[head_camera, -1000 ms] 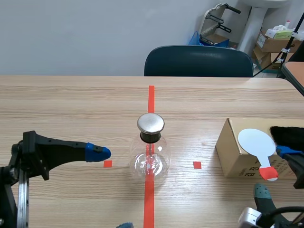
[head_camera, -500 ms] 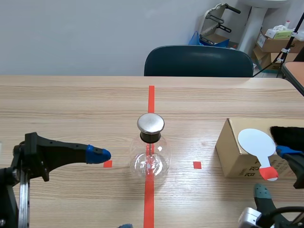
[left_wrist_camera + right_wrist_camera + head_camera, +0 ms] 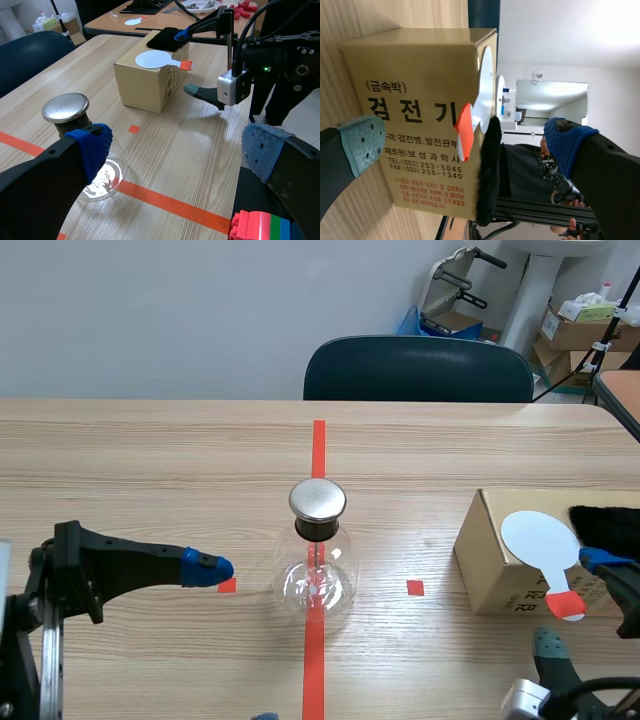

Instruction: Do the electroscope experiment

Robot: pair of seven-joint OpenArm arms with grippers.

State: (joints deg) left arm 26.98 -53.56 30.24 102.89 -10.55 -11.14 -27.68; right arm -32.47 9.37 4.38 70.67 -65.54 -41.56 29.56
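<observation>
Nearest us, both grippers stand spread, holding nothing: the left gripper [image 3: 177,150] at 9 o'clock of the electroscope flask [image 3: 317,570], the right gripper [image 3: 465,141] facing the cardboard box [image 3: 490,560]. We judge the experiment barely begun. The white disc paddle [image 3: 540,538] and the black fur [image 3: 605,523] lie untouched on the box, at 3 o'clock of the flask. Rubbing and bringing the disc to the metal cap [image 3: 317,499] remain. Bare table [image 3: 150,460] between flask and box gives room; the box sits near the right edge.

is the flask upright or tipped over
Upright: the flask stands on its base, with its metal cap straight above.
</observation>
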